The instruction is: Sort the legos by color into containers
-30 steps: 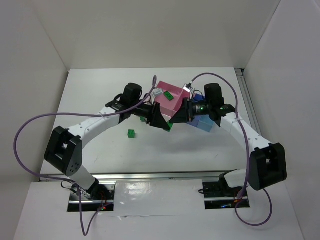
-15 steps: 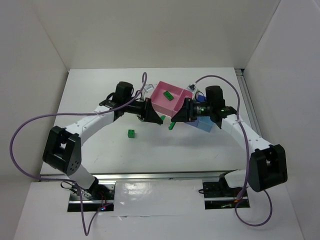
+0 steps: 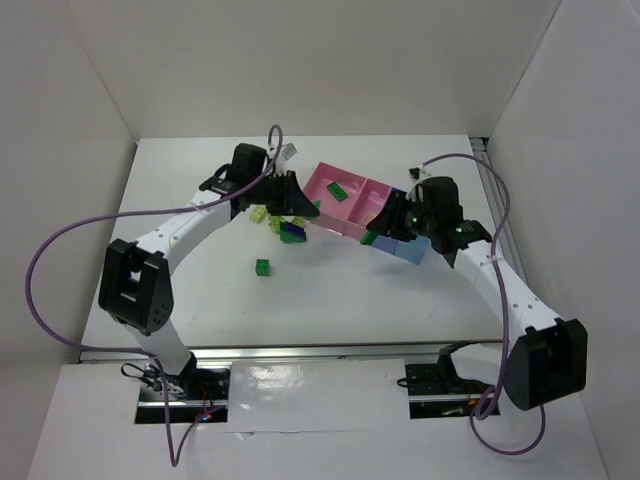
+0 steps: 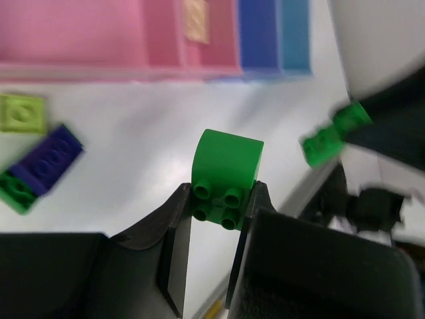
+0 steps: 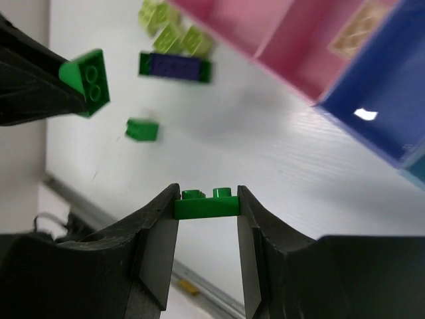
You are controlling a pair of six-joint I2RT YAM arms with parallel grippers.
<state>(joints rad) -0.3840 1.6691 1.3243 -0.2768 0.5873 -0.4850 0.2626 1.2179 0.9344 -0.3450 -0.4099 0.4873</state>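
Both arms are out over the middle of the bench, and each one has a brick. The left hand is closed down on a round-topped green brick. It pinches the brick by its sides between the two fingers, studs facing the wrist camera. It hangs over bare bench, just near of the tray row.

Over on the right, the right hand is open wider than the left, clamping a flat green brick by its ends. The studs poke up above the fingertips. That hand hovers close to the near edge of the periwinkle tray, and the two hands are not far apart.

Along the far side runs the row of trays. The pink tray is on the left, then the periwinkle one, then the light-blue tray on the right. One green brick already lies inside the pink tray.

Down on the bench, left of the trays, yellow-green bricks sit in a small cluster. A blue brick lies just beside them, with green at its end. A loose green brick lies alone, nearer the arm bases and well apart from that cluster.
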